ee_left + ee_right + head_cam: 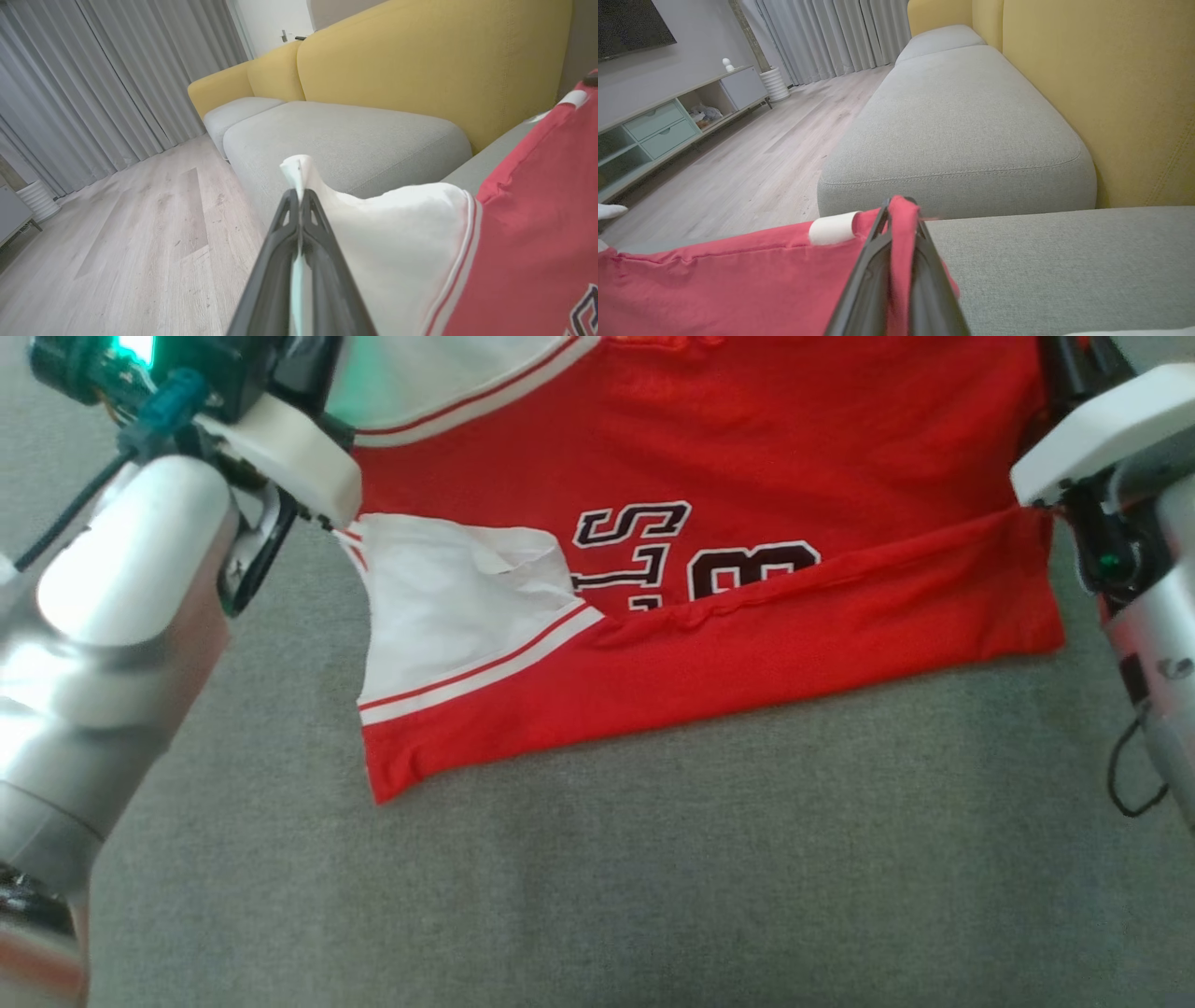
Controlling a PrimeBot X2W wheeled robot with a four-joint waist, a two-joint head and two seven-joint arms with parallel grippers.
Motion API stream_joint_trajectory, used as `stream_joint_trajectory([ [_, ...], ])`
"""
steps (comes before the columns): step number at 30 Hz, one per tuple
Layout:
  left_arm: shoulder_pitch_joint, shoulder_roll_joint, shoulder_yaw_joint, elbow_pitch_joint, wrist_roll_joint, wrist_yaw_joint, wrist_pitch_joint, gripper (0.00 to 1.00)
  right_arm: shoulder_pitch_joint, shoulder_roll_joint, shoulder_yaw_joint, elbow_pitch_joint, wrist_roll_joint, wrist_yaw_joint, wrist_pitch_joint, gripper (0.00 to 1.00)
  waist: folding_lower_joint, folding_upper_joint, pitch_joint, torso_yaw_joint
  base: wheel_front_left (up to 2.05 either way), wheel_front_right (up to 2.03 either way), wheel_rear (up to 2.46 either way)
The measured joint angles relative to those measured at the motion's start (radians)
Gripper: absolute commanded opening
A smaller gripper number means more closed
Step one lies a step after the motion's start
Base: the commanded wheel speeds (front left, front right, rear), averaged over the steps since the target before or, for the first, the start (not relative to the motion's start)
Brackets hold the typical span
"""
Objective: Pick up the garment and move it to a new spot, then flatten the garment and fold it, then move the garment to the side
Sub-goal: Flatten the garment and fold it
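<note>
Garment, red with a white sleeve, stretches between both pincers over the grey sofa seat. The left gripper is clamped on the white sleeve edge, which pokes out past its tips. The right gripper is clamped on a red corner draped over its tips.

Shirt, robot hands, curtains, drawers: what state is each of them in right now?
Shirt: on the sofa seat, near edge folded over its lettering, pinched at both ends.
Left gripper: shut on the shirt's white sleeve.
Right gripper: shut on the shirt's red edge.
Curtains: drawn closed.
Drawers: closed.
</note>
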Motion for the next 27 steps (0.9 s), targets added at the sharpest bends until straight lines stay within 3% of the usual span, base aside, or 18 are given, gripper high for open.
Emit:
stream_joint_trajectory([
  [6,0.047,-0.007,-0.035,0.025,-0.001,-0.046,-0.011,0.00,0.035,-0.045,0.055,-0.012,0.079,0.000,0.005,0.00,-0.0001,0.0000,-0.019,0.027,0.00,0.00,0.00],
  [11,0.154,0.003,-0.071,-0.034,-0.034,-0.076,0.020,0.00,0.108,-0.108,0.126,-0.042,0.148,0.000,0.040,0.00,-0.0001,0.0000,-0.052,0.054,0.00,0.00,0.00],
  [17,0.239,0.073,-0.151,-0.173,-0.036,-0.085,0.123,0.00,0.176,-0.198,0.229,-0.051,0.163,0.000,0.098,0.00,-0.0002,0.0000,-0.090,0.077,0.00,0.00,0.00],
  [27,0.360,0.184,-0.227,-0.402,-0.091,-0.084,0.342,0.00,0.230,-0.289,0.418,-0.065,0.144,0.000,0.209,0.00,-0.0002,0.0000,-0.127,0.088,0.00,0.00,0.00],
])
